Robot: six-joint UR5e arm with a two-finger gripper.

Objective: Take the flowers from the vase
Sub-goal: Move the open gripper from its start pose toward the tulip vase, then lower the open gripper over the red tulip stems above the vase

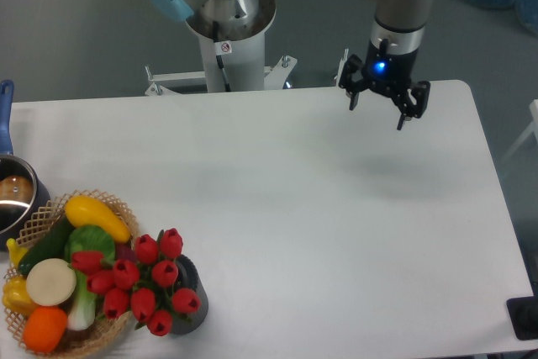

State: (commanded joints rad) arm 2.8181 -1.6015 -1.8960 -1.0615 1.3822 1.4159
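flowers (150,282), a bunch of red tulip buds with short green leaves, sit in the short dark grey ribbed vase (190,299) at the front left corner of the white surface (303,224). the buds lean out to the left, and some hang over the edge of the round woven wicker basket (105,328) full of pretend vegetables, which is touching or just beside the vase. a steel pot with a blue handle (8,182) stands at the left edge, behind the basket.

the black two-finger gripper (382,108) hangs in the air over the far right part of the surface, well apart from the flowers. its fingers are spread wide open and hold nothing. a small blue light shines on it.

the step now looks like the trip over to the flowers; no grab has begun. to do it well, the arm should likely cross to the front left while high up, then come down from above with the fingers wide. the stems are mostly hidden under the buds, so a good grip may be around the middle of the bunch, close above the vase mouth. the fingers should keep away from the basket and the red vegetable in it. then a straight lift up would help, so the vase does not tip or come along.
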